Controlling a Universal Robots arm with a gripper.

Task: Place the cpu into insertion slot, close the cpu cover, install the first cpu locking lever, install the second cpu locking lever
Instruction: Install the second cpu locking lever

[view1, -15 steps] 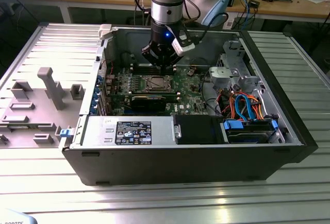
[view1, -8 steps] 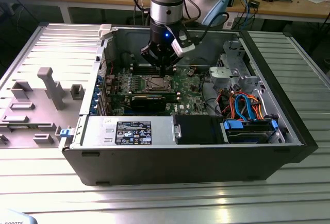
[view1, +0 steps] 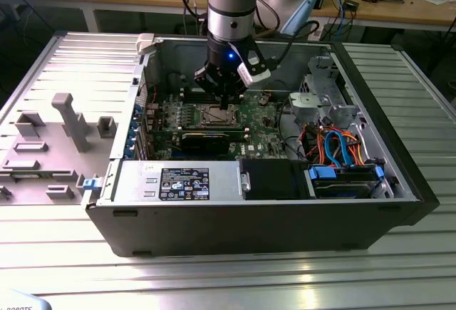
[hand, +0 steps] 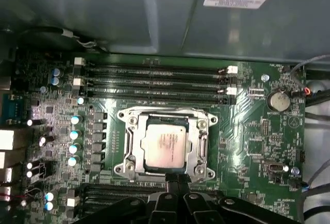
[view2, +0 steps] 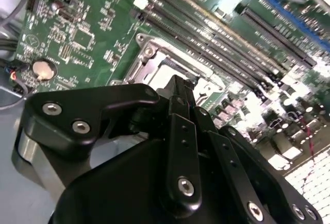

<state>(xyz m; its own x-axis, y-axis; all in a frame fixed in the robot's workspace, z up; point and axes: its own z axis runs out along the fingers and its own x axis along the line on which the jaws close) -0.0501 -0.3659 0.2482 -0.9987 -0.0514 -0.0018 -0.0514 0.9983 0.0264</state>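
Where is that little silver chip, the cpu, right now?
The cpu sits in the insertion slot on the green motherboard, below the long memory slots in the first wrist view, with the gripper at its edge.

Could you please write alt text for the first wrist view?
The cpu sits in the insertion slot of a green motherboard, framed by the cpu cover. The black gripper sits just beside the socket's edge.

The arm (view1: 229, 3) descends vertically, wrist down. The gripper (view1: 224, 103) points straight down, its fingers (view2: 180, 100) closed together.
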